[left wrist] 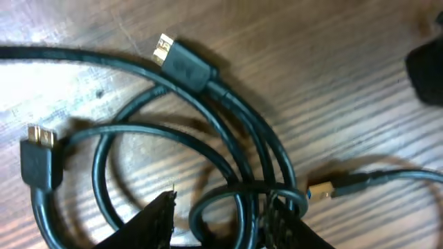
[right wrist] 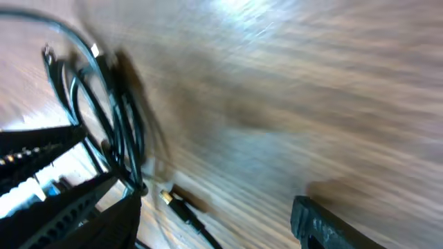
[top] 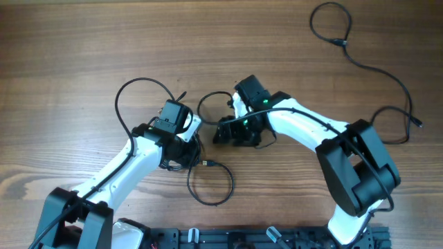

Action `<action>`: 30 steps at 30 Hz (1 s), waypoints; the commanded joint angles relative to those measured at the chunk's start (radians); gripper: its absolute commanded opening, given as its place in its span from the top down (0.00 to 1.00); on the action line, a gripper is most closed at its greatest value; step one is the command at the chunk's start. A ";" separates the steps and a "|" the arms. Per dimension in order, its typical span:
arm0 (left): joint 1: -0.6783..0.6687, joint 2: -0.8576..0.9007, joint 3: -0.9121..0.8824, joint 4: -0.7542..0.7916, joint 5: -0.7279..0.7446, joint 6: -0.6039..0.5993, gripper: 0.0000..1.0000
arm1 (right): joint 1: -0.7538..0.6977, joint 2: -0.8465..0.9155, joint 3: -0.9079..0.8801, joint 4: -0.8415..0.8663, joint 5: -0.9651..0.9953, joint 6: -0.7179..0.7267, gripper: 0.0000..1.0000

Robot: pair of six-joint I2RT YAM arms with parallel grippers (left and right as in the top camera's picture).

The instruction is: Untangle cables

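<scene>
The cables (top: 202, 149) lie bunched at the table's middle, with loops spreading up-left, up and toward the front. My left gripper (top: 192, 146) is at the tangle. In the left wrist view it (left wrist: 221, 207) is open, and a cable loop (left wrist: 228, 200) with several strands lies between its fingers, close to the right finger (left wrist: 284, 225). Black plugs (left wrist: 183, 63) with metal tips lie above. My right gripper (top: 220, 131) faces the tangle from the right and is wide open (right wrist: 213, 200). A plug (right wrist: 174, 200) lies between its fingers, and the cable strands (right wrist: 121, 131) pass by its left finger.
A separate long black cable (top: 360, 62) runs from a loop at the back right down to the right edge area. Both arms' bases and a black rail (top: 228, 238) occupy the front edge. The left arm (top: 111, 176) crosses the front left.
</scene>
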 commanded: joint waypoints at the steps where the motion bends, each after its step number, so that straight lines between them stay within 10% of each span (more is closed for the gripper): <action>1: -0.002 0.012 -0.029 0.029 -0.002 0.046 0.55 | -0.029 -0.026 0.010 0.002 0.021 0.024 0.27; 16: 0.003 0.021 -0.061 0.282 -0.017 -0.129 0.72 | -0.045 -0.025 0.010 0.006 0.017 -0.033 0.22; 30: 0.001 0.152 -0.062 0.310 -0.014 -0.037 0.54 | -0.044 -0.025 0.010 -0.023 -0.054 -0.082 0.22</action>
